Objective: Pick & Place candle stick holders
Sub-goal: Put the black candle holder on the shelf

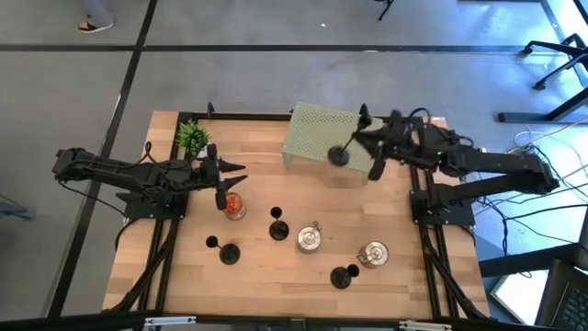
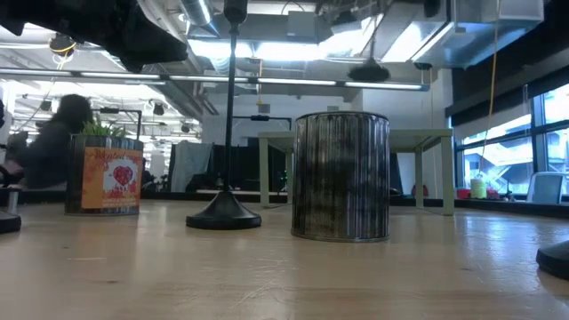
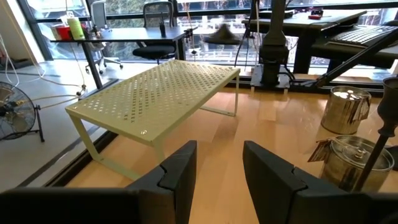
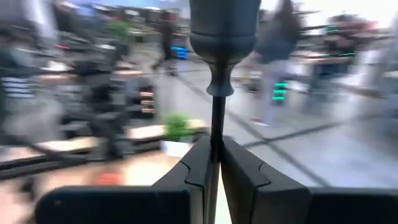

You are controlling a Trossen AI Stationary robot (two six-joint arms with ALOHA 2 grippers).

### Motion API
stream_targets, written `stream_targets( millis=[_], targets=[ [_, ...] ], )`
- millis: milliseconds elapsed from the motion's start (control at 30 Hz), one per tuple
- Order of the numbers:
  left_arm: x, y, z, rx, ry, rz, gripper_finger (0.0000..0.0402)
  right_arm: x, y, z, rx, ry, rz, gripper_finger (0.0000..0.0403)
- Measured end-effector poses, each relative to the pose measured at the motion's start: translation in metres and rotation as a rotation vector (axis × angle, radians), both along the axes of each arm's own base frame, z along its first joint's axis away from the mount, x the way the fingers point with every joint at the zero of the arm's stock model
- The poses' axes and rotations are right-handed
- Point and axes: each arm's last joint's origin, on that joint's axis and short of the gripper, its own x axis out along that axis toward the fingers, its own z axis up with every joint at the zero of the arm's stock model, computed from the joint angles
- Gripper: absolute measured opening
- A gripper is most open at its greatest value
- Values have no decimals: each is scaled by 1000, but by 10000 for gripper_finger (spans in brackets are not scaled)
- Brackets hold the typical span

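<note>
My right gripper (image 1: 360,140) is shut on a slim black candlestick holder over the pale green perforated shelf (image 1: 322,136). The holder's round base (image 1: 339,154) hangs in the air, and the right wrist view shows its cup top (image 4: 224,31) beyond the fingers. Three more black holders stand on their bases on the table (image 1: 277,230) (image 1: 228,251) (image 1: 344,274). My left gripper (image 1: 231,176) is open and empty at the table's left, above a glass jar with a red label (image 1: 234,208). It faces the shelf (image 3: 155,93). My right gripper pinches the holder's thin stem (image 4: 217,127) between its two fingers, below the cup top. The fingers come level from the table's right side and lie across the stem. The holder is lifted clear above the shelf, about upright, its base (image 2: 369,71) lowest.
Two silver tins (image 1: 309,239) (image 1: 373,253) stand among the holders at the table's near middle; one tin (image 2: 340,175) looms in the low view. A small green plant (image 1: 193,136) stands at the far left. A person (image 2: 53,147) is in the room behind.
</note>
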Motion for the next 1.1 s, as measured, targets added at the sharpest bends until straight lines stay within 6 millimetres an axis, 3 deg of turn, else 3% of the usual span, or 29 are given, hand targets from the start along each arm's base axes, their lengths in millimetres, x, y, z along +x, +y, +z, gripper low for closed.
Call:
stream_targets(
  millis=[233, 467, 867, 1100],
  targets=[
    [0, 0, 1, -6, -18, 3, 127, -16, -33, -8, -15, 112, -304, 37],
    [0, 0, 2, 17, -12, 0, 127, -21, -64, -23, 57, 131, -482, 37],
    [0, 0, 2, 17, -12, 0, 127, -34, -86, -17, 54, 55, -484, 37],
    [0, 0, 2, 11, -14, 1, 127, -29, -101, -33, 162, 118, -462, 37]
  ],
)
